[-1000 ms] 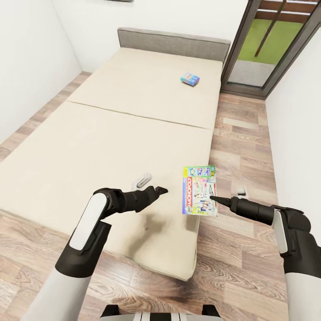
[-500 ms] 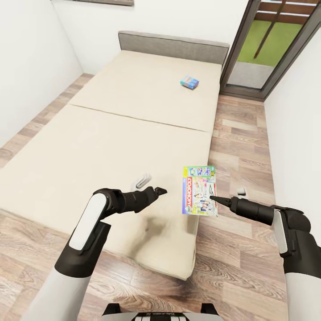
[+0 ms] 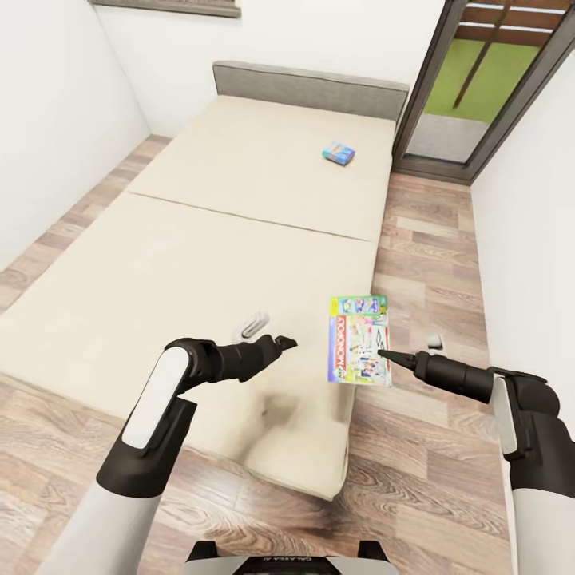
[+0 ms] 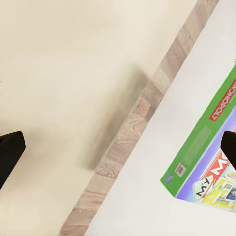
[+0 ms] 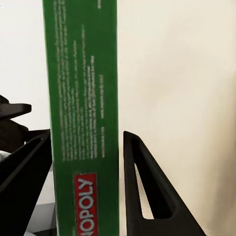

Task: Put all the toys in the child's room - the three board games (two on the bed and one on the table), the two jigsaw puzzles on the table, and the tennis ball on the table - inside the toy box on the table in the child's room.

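Note:
My right gripper [image 3: 382,352] is shut on a white, green-edged MONOPOLY board game [image 3: 358,339], held level just above the bed's near right corner. In the right wrist view the box's green edge [image 5: 83,98] stands between the two dark fingers [image 5: 147,182]. Left of the box, over the beige mattress of the bed [image 3: 200,239], my left gripper [image 3: 283,343] is open and holds nothing. The left wrist view shows the box's corner [image 4: 206,157] off to one side. A smaller blue board game [image 3: 339,152] lies far up the bed by the grey headboard [image 3: 311,80].
A strip of wooden floor [image 3: 431,239] runs along the bed's right side, between it and a white wall [image 3: 535,200]. A glass door [image 3: 479,80] stands at the back right. Another white wall [image 3: 48,120] closes the left side.
The whole picture has slid slightly, so the camera has moved. Both arms keep their pose, and the MONOPOLY box stays in my right gripper, tilted no more than before.

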